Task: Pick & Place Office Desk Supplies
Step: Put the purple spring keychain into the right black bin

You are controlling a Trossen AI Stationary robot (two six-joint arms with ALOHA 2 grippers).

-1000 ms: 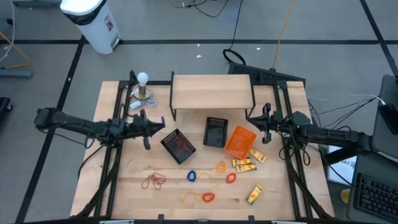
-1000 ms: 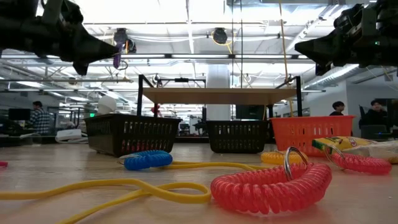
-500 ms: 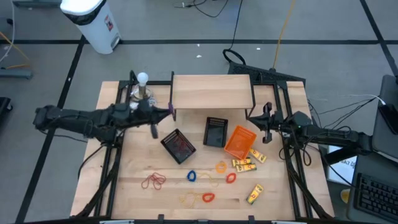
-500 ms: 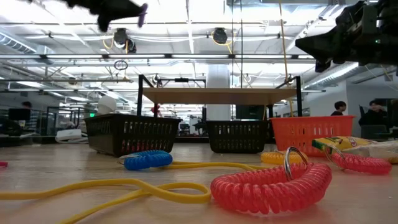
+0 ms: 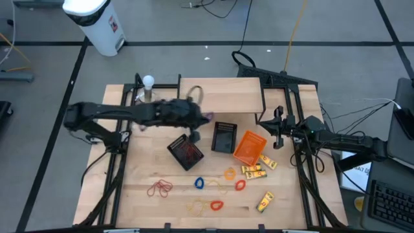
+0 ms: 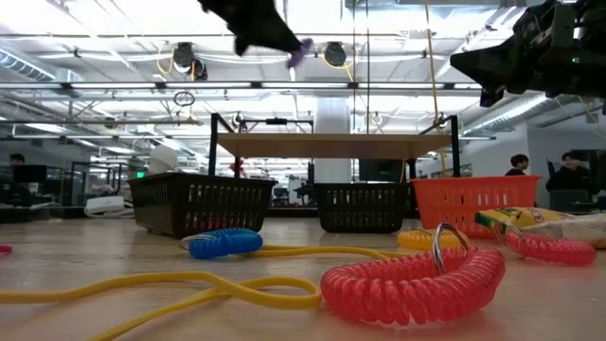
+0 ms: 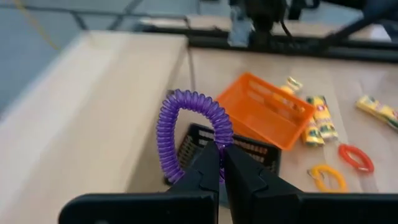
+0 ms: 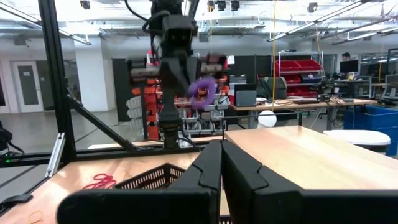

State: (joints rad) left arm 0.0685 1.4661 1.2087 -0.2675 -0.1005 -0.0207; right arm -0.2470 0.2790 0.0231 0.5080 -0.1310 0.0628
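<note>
Left gripper pinches a purple coiled loop, carried in the air above the two black mesh trays, just in front of the wooden shelf. Right gripper, fingers pressed together and empty, hangs right of the orange plastic tray.
</note>
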